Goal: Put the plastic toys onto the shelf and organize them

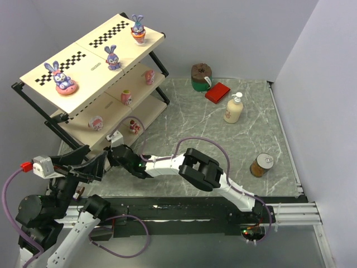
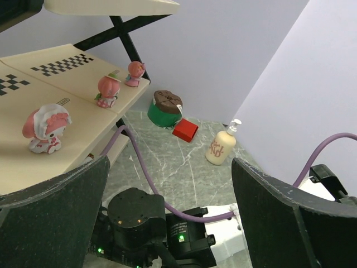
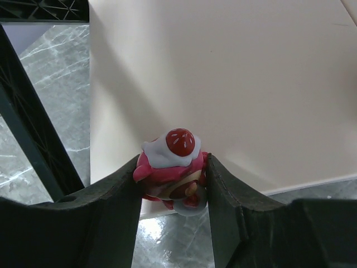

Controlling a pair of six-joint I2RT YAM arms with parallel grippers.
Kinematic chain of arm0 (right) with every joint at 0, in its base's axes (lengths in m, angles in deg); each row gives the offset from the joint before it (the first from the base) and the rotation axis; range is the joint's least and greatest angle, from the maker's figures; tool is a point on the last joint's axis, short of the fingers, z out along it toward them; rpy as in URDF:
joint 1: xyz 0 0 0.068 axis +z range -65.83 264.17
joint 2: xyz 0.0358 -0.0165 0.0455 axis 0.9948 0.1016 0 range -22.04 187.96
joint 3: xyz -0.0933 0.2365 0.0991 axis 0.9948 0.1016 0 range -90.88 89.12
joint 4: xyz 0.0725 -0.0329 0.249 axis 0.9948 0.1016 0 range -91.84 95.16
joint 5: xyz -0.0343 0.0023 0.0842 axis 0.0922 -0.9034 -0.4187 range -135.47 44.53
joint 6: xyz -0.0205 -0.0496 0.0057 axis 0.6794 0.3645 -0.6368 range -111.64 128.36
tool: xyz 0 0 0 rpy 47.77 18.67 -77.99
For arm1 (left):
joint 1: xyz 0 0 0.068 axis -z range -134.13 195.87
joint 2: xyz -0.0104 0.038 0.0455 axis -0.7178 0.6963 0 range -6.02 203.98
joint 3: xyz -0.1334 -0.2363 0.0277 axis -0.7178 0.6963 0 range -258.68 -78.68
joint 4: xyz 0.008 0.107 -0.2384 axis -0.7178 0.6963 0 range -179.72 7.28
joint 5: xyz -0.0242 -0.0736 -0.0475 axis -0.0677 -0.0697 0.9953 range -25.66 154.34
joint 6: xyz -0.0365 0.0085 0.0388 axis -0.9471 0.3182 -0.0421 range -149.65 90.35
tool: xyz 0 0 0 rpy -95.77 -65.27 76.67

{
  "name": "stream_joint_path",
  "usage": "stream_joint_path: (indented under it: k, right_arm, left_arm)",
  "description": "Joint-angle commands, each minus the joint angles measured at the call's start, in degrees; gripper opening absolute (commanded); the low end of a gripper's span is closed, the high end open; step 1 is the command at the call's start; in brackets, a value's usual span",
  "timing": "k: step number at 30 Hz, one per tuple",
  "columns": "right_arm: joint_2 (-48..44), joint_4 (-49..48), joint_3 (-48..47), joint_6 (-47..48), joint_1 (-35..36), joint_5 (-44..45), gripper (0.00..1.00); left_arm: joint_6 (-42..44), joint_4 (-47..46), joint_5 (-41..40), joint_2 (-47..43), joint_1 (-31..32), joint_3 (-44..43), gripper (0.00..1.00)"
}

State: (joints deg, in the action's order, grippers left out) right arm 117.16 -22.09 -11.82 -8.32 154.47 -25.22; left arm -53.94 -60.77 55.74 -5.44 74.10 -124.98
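Note:
The shelf (image 1: 89,70) stands at the back left. Three purple-blue bunnies (image 1: 63,78), (image 1: 112,57), (image 1: 138,29) stand on its checkered top board. Three pink toys (image 1: 149,76), (image 1: 126,97), (image 1: 96,122) stand on the middle board; they also show in the left wrist view (image 2: 47,127). A red cupcake piece (image 1: 134,126) stands on the lowest board. My right gripper (image 3: 172,184) is shut on a red cupcake toy (image 3: 172,162) with white icing, at the near edge of a cream board (image 3: 234,84). My left gripper (image 2: 170,206) is open and empty, above the right arm's wrist (image 2: 134,215).
A cream pump bottle (image 1: 234,109), a tin can (image 1: 261,165), a red box (image 1: 217,92) and a green pot with a brown lid (image 1: 201,76) stand on the marble table. A purple cable (image 1: 192,140) loops over the right arm. The shelf's black frame (image 3: 33,145) is left of the right gripper.

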Motion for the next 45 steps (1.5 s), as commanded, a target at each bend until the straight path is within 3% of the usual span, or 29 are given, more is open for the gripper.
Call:
stream_joint_path:
  k: [1,5,12,16,26,29,33,45]
  right_arm:
    - [0.64,-0.23,-3.29,-0.01,0.01,0.23,0.20]
    - [1.60,0.74,-4.26,0.34,0.10,0.67,0.28]
    - [1.87,0.65,-4.17,0.25,0.18,1.37,0.53]
    - [1.78,0.30,-3.82,1.21,0.19,2.60,0.59]
    - [1.08,-1.89,-1.98,1.92,0.27,3.22,0.63]
    - [0.64,-3.21,-1.27,2.27,0.27,3.22,0.69]
    - [-0.68,-3.04,-0.57,2.89,0.54,4.45,0.85]
    - [-4.19,-7.43,3.64,5.51,1.68,5.67,1.00]
  left_arm:
    - [0.21,-1.26,1.39,-7.79,-0.02,-1.60,0.96]
    - [0.21,-1.26,1.39,-7.70,-0.02,-1.60,0.96]
    - [0.12,-1.09,1.31,-7.70,-0.02,-1.51,0.96]
    - [0.12,-1.00,1.31,-7.61,-0.02,-1.51,0.96]
    - [-0.05,-1.18,1.31,-7.70,-0.02,-1.07,0.96]
    - [-0.05,-1.18,1.39,-7.70,-0.02,-1.07,0.96]
    - [0.04,-1.00,1.13,-7.52,-0.02,-1.16,0.96]
    - [-0.14,-0.91,1.31,-7.35,-0.02,-1.07,0.96]
